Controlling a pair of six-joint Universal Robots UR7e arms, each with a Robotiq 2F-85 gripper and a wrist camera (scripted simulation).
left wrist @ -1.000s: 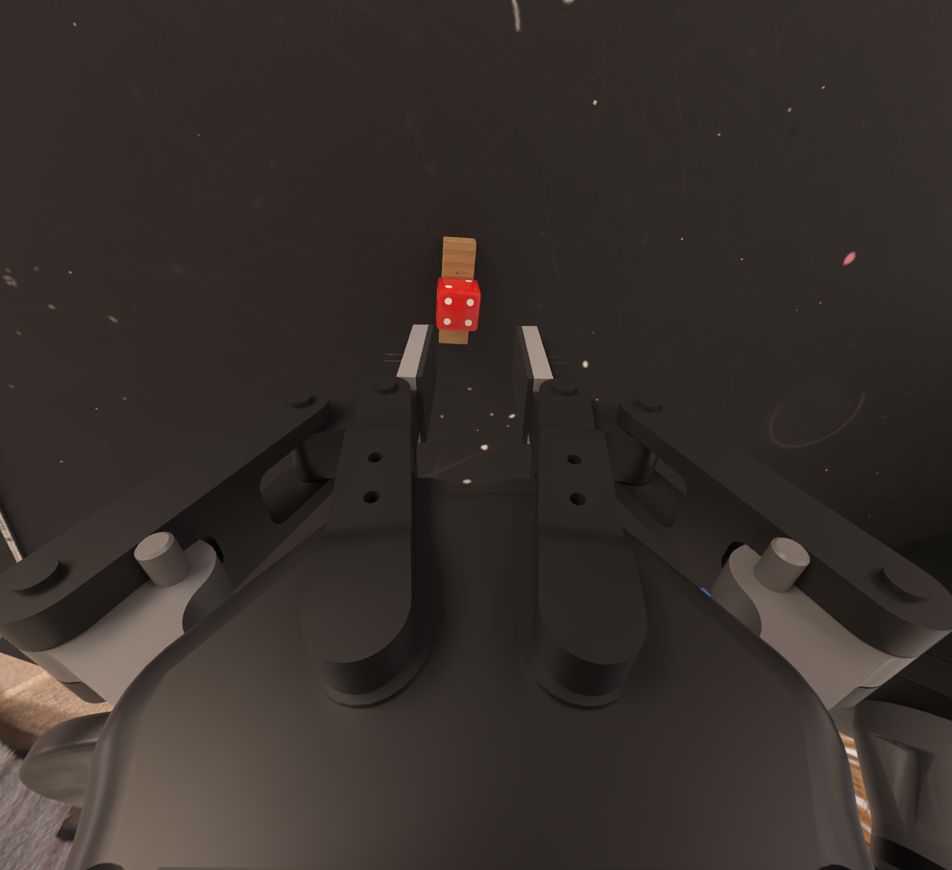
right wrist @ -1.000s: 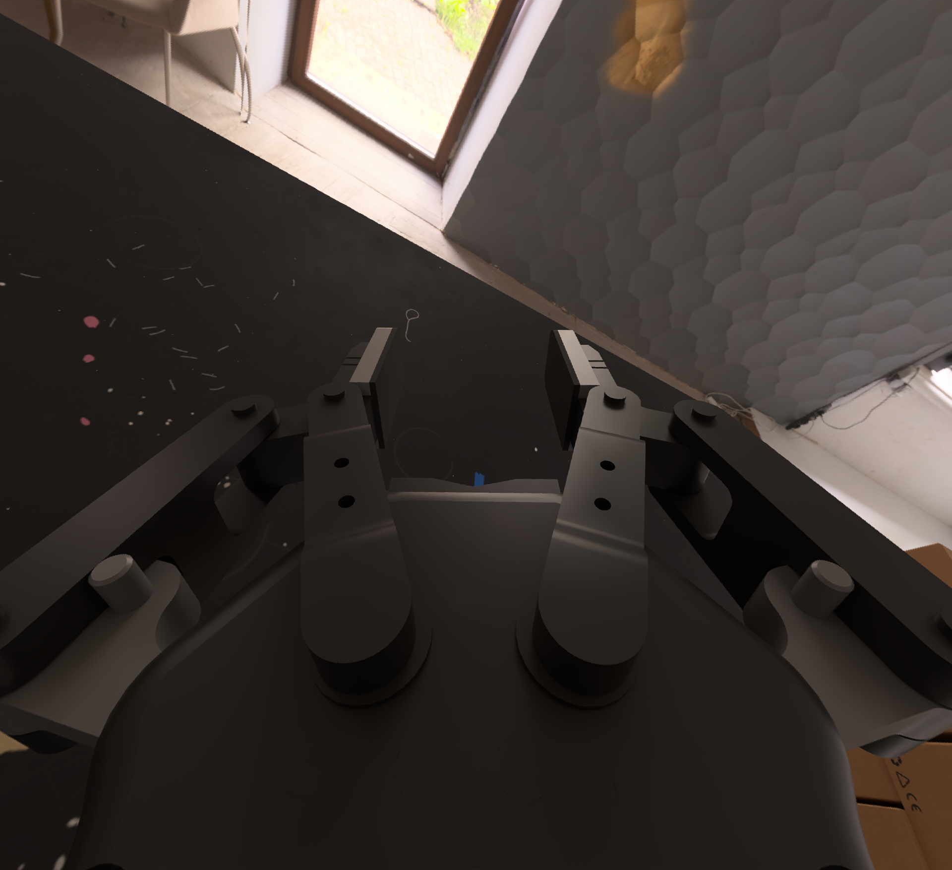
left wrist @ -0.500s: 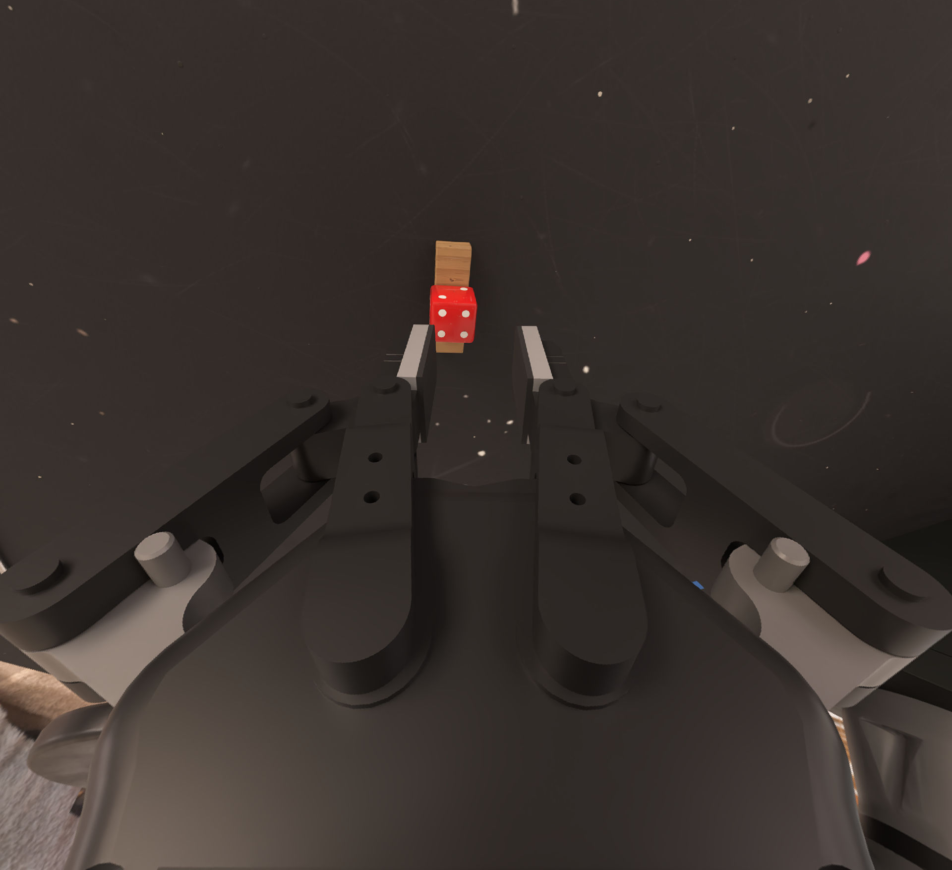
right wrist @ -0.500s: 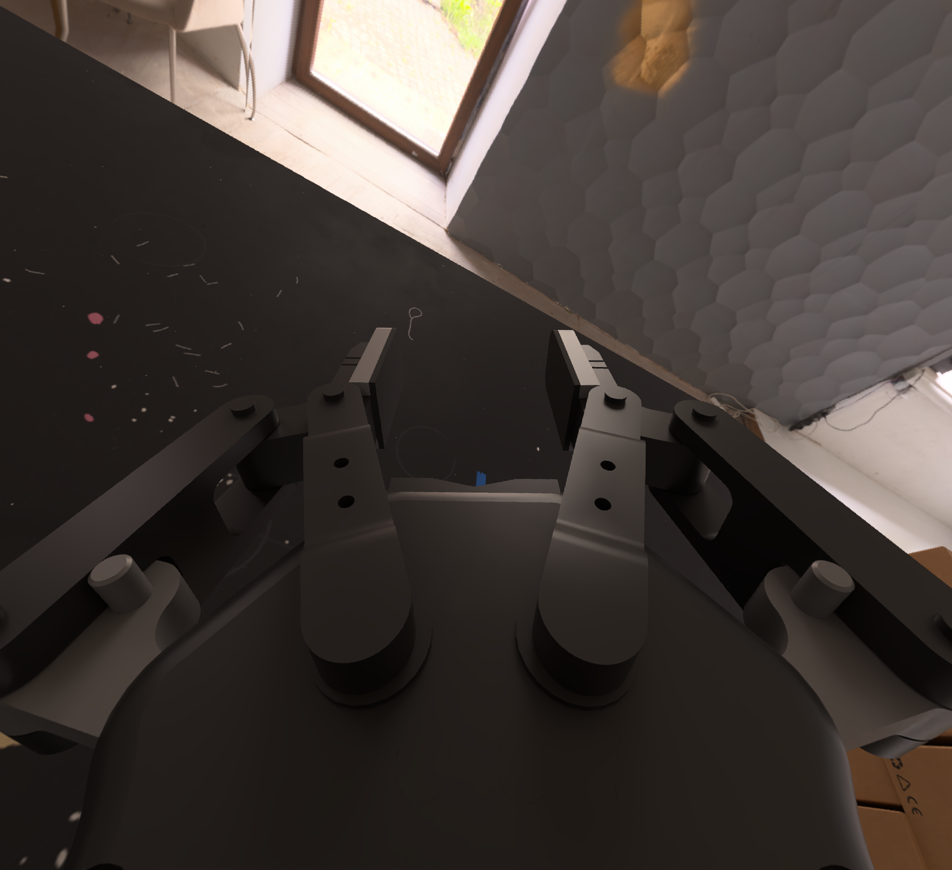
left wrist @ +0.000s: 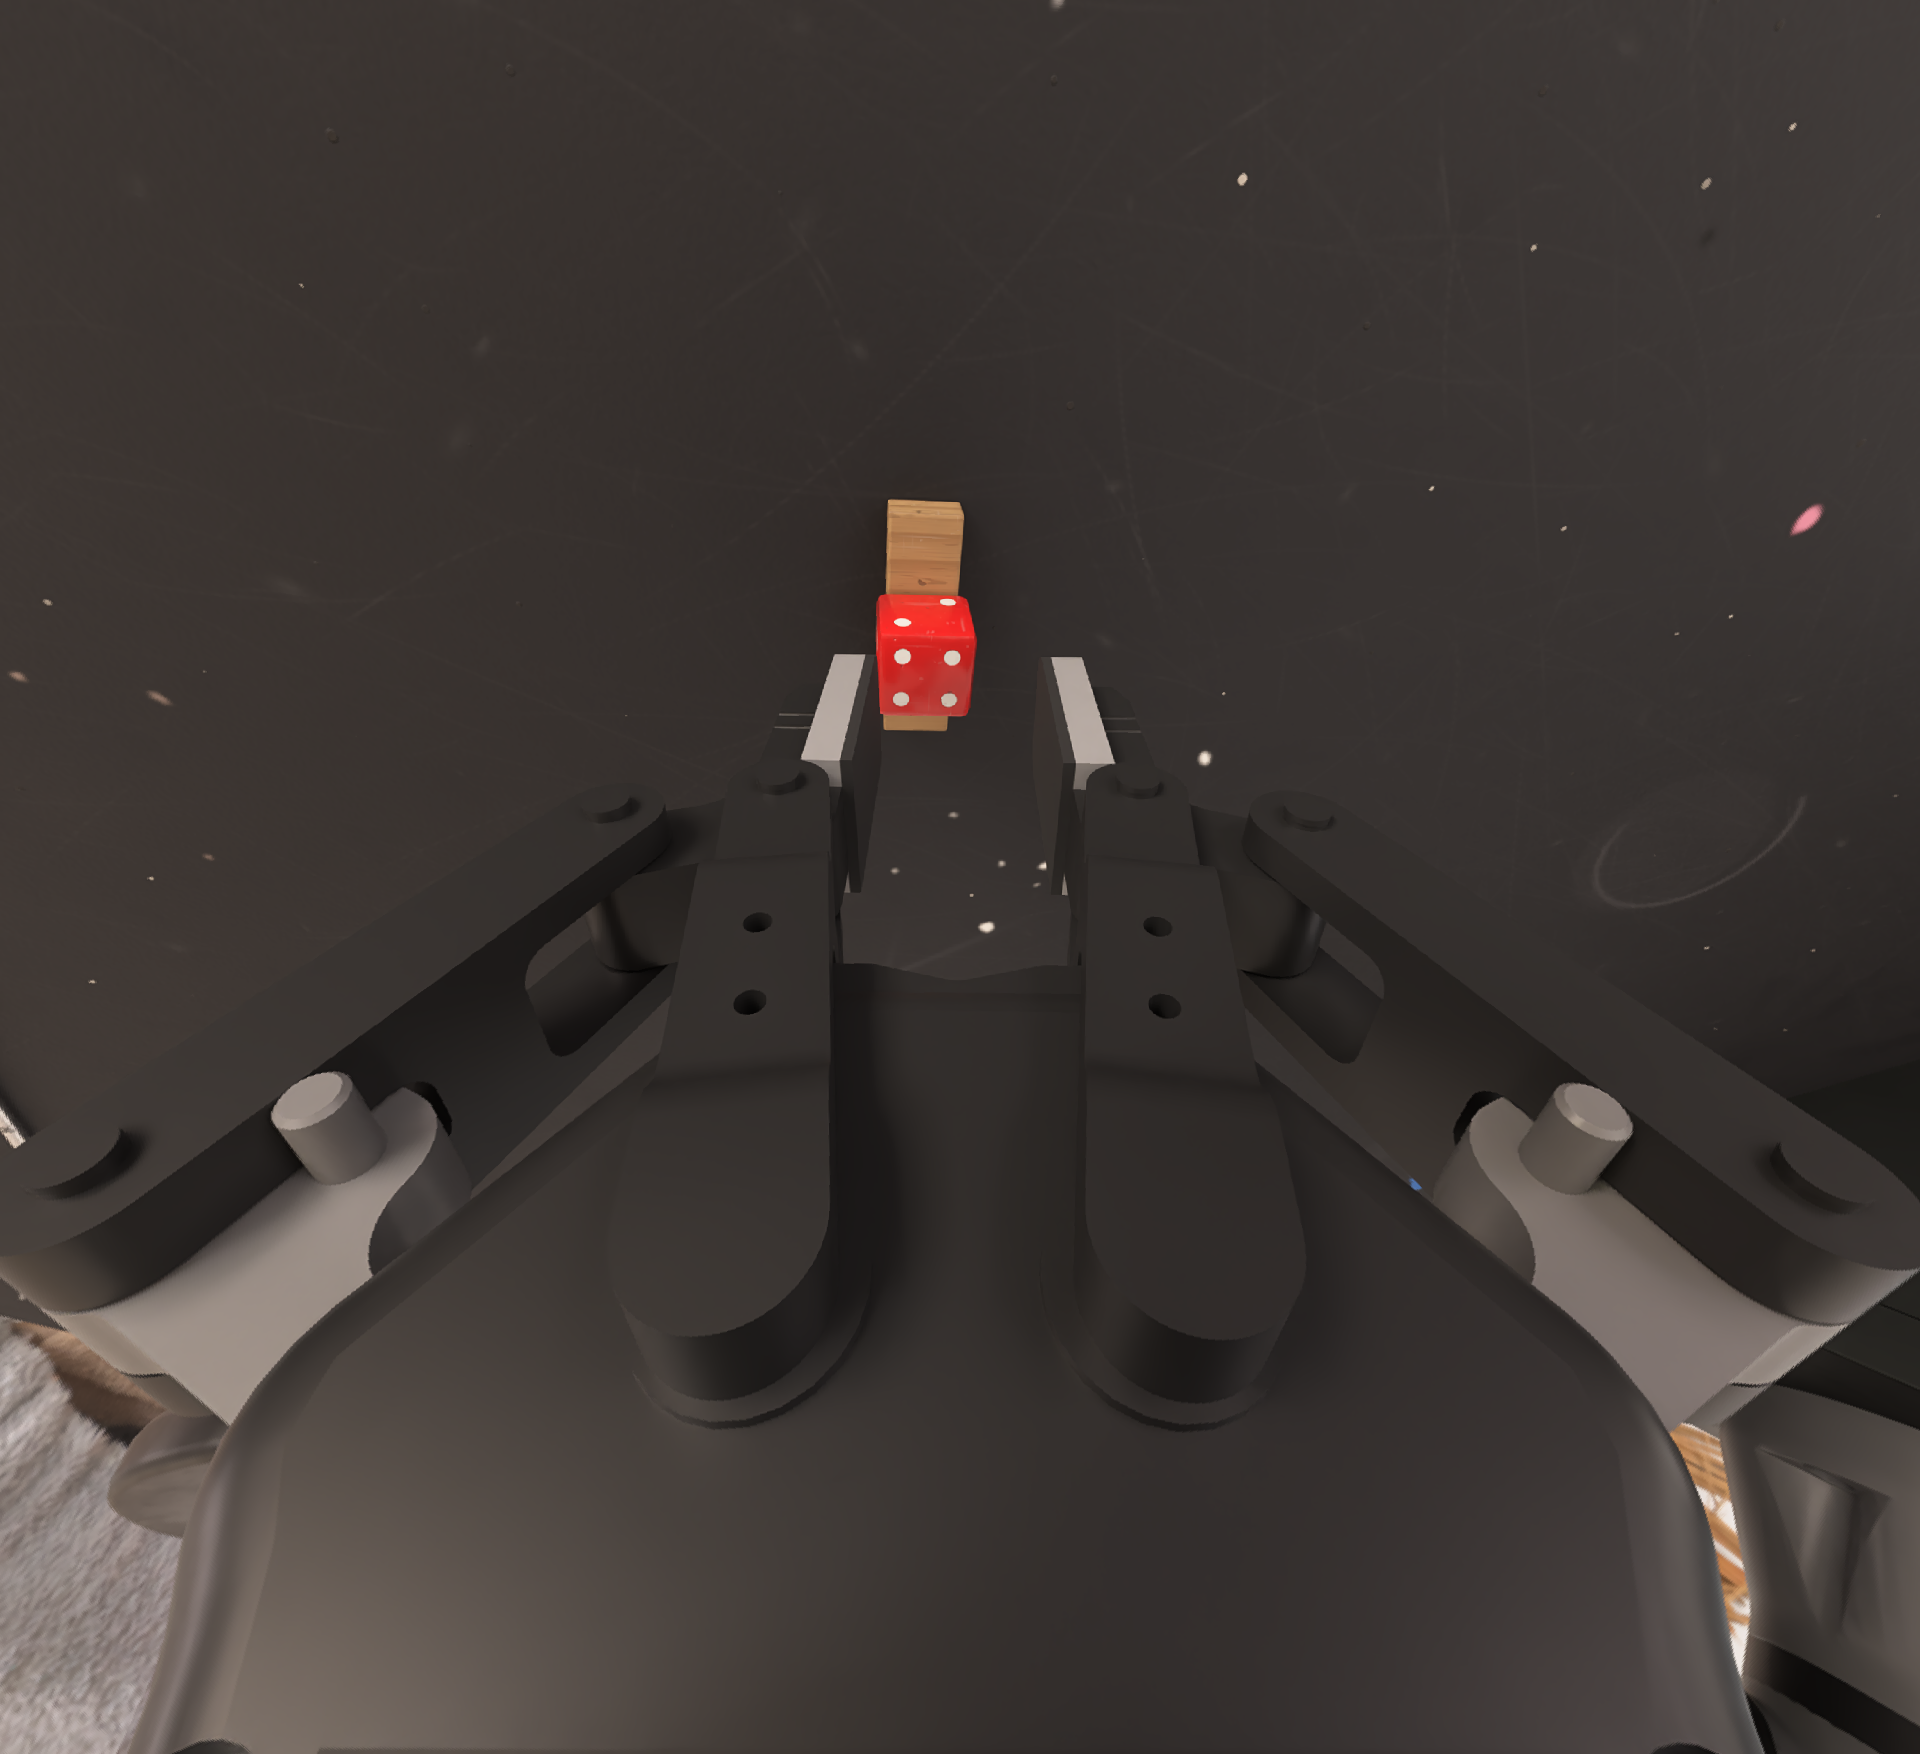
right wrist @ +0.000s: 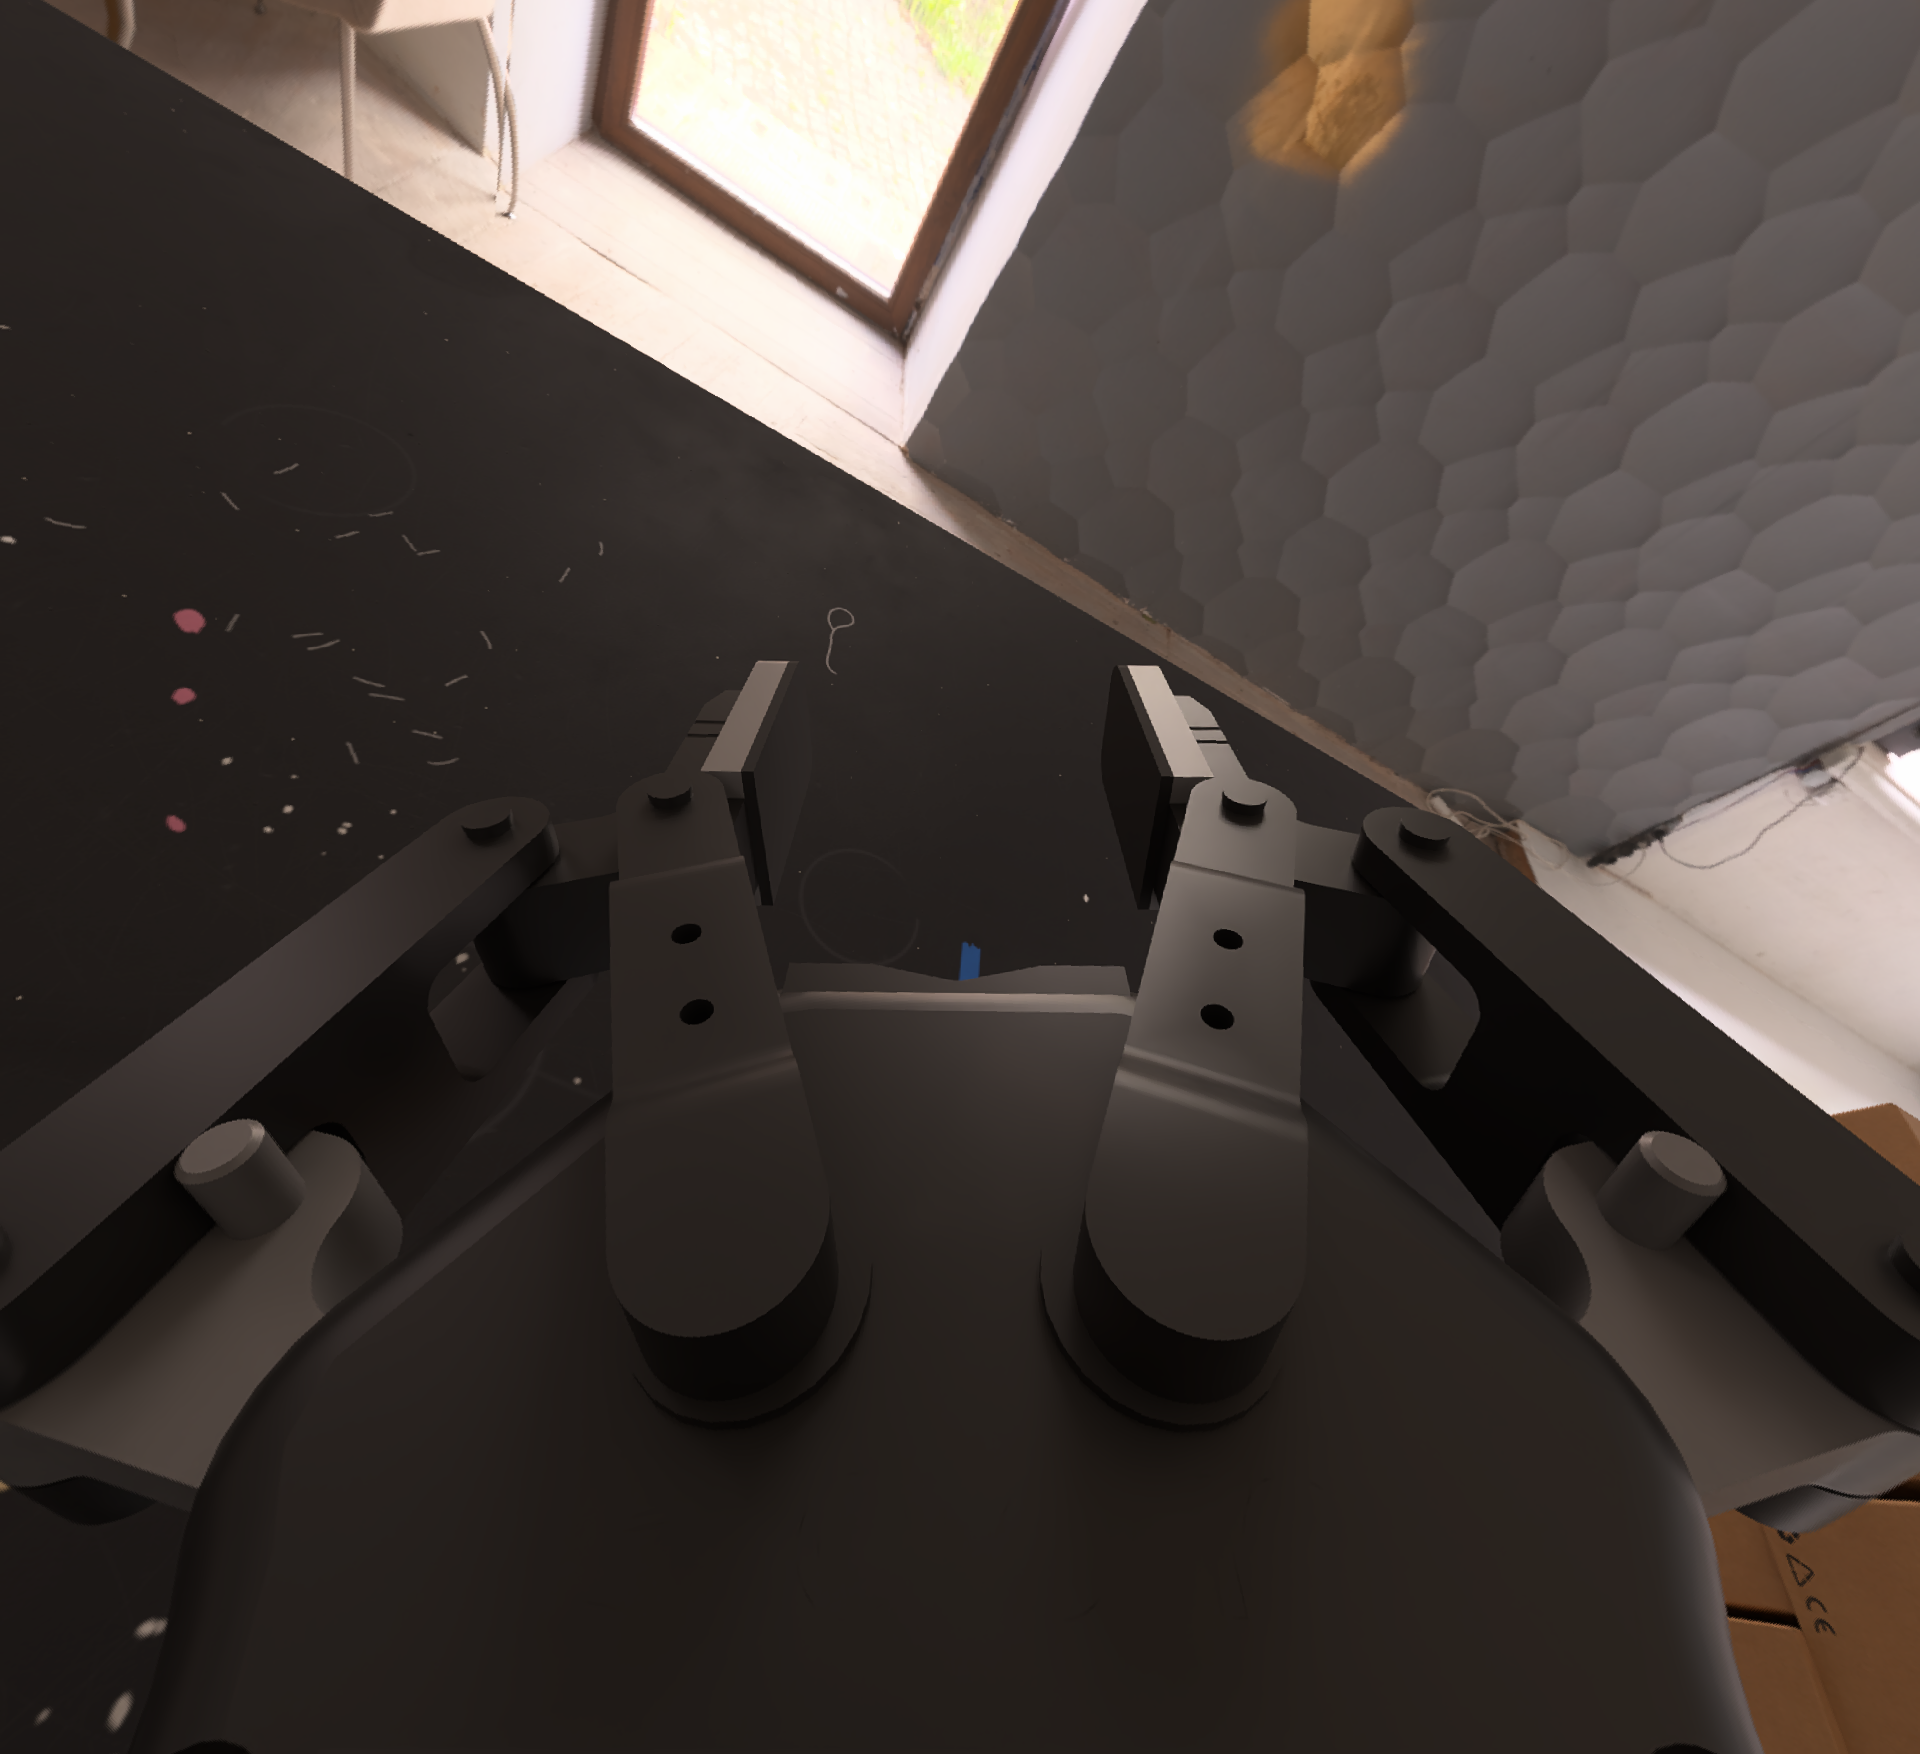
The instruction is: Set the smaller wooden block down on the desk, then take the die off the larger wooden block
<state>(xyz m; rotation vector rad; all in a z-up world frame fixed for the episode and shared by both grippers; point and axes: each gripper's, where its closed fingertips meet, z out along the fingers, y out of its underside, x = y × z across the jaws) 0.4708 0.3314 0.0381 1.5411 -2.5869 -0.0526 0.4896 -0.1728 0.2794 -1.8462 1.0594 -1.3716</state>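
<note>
1 red die (left wrist: 925, 660), white-pipped, sits on wooden block (left wrist: 924, 547).

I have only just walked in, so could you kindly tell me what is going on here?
The left hand is open and empty, pointing down at a red die that sits on a wooden block lying on the dark desk. The die lies just ahead of its fingertips, nearer the left one, and has not been gripped. Only one wooden block is visible. The right hand is also open and empty, above a bare stretch of desk near its edge, away from the die.
</note>
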